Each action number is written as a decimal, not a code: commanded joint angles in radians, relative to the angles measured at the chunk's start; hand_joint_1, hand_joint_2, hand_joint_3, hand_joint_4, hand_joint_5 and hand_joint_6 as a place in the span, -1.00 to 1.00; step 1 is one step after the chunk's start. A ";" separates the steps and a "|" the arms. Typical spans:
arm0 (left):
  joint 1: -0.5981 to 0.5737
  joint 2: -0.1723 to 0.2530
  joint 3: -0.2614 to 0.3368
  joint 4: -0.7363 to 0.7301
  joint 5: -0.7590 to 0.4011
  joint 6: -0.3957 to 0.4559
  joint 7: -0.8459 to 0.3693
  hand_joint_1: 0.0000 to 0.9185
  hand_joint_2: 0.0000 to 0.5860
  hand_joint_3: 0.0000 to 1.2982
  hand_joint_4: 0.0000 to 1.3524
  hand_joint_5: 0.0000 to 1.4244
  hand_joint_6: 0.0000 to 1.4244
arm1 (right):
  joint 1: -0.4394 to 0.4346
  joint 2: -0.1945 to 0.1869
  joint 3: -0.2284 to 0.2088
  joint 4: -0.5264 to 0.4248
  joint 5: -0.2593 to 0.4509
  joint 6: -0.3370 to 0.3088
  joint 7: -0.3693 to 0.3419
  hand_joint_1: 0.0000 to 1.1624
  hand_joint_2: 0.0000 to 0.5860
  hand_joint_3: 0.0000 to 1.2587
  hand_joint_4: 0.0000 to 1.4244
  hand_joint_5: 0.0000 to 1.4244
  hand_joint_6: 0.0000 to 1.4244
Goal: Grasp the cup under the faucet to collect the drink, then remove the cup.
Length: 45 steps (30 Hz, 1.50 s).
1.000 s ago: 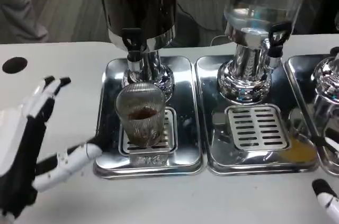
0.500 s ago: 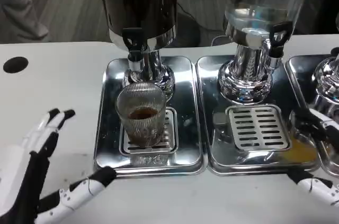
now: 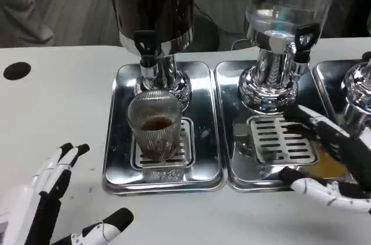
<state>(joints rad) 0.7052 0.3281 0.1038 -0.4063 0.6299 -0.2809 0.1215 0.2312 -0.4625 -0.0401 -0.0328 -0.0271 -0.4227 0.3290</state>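
Both hands have shifted since a second ago. I see my left hand (image 3: pixel 52 198) pulled back from the cup (image 3: pixel 155 124), fingers spread, holding nothing. My right hand (image 3: pixel 333 161) has come in over the tray right of the cup, fingers apart, empty. The cup stands on its grate under the faucet (image 3: pixel 146 48), a little dark drink inside.

White desk (image 3: pixel 64 100) across the frame, and three steel drip trays sit side by side on it: one centre (image 3: pixel 116 141), one right (image 3: pixel 237 164), a third (image 3: pixel 324 77) cut off at the right edge.
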 commanded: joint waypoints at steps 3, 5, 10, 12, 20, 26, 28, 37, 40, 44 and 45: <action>0.047 -0.012 0.008 0.017 -0.002 -0.044 0.032 -1.00 -0.90 -0.79 -0.96 -0.90 -0.52 | -0.086 0.039 0.076 0.012 -0.050 0.084 0.014 0.00 -0.41 -0.81 -0.84 -0.78 -0.86; 0.062 -0.015 0.014 0.016 -0.003 -0.055 0.040 -1.00 -0.89 -0.79 -0.96 -0.90 -0.52 | -0.113 0.050 0.095 0.029 -0.062 0.098 0.015 0.00 -0.41 -0.81 -0.84 -0.78 -0.86; 0.098 -0.017 0.024 0.003 0.002 -0.079 0.051 -1.00 -0.89 -0.78 -0.96 -0.90 -0.52 | -0.202 0.077 0.132 0.094 -0.094 0.126 0.009 0.00 -0.39 -0.80 -0.84 -0.78 -0.86; 0.110 -0.021 0.026 -0.004 0.005 -0.086 0.052 -1.00 -0.89 -0.78 -0.95 -0.89 -0.51 | -0.239 0.089 0.145 0.121 -0.104 0.136 0.006 0.00 -0.39 -0.80 -0.84 -0.78 -0.86; 0.161 -0.042 0.039 -0.013 0.008 -0.112 0.062 -1.00 -0.89 -0.78 -0.94 -0.88 -0.50 | -0.363 0.142 0.181 0.234 -0.126 0.154 -0.004 0.00 -0.37 -0.80 -0.83 -0.78 -0.86; 0.189 -0.054 0.047 -0.010 0.006 -0.128 0.072 -1.00 -0.87 -0.77 -0.94 -0.88 -0.49 | -0.425 0.183 0.204 0.294 -0.149 0.154 -0.019 0.00 -0.39 -0.80 -0.83 -0.78 -0.86; 0.199 -0.059 0.047 -0.007 0.007 -0.134 0.076 -1.00 -0.87 -0.77 -0.94 -0.88 -0.49 | -0.438 0.193 0.210 0.307 -0.155 0.154 -0.024 0.01 -0.40 -0.80 -0.83 -0.78 -0.86; 0.235 -0.070 0.050 0.015 0.010 -0.164 0.099 -1.00 -0.86 -0.76 -0.94 -0.88 -0.49 | -0.484 0.223 0.234 0.359 -0.163 0.147 -0.027 0.03 -0.48 -0.83 -0.87 -0.82 -0.86; 0.244 -0.071 0.051 0.023 0.009 -0.173 0.103 -1.00 -0.86 -0.76 -0.94 -0.88 -0.49 | -0.502 0.240 0.241 0.370 -0.166 0.151 -0.028 0.04 -0.49 -0.84 -0.89 -0.83 -0.88; 0.257 -0.074 0.053 0.036 0.007 -0.185 0.109 -1.00 -0.85 -0.76 -0.94 -0.88 -0.49 | -0.513 0.254 0.249 0.380 -0.174 0.149 -0.038 0.13 -0.56 -0.89 -0.92 -0.85 -0.91; 0.260 -0.074 0.054 0.040 0.007 -0.189 0.110 -1.00 -0.85 -0.76 -0.93 -0.88 -0.49 | -0.515 0.259 0.252 0.382 -0.178 0.147 -0.042 0.15 -0.56 -0.91 -0.93 -0.85 -0.91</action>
<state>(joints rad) 0.9431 0.2565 0.1479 -0.3845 0.6361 -0.4482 0.2125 -0.2632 -0.2118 0.2040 0.3439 -0.1923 -0.2703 0.3032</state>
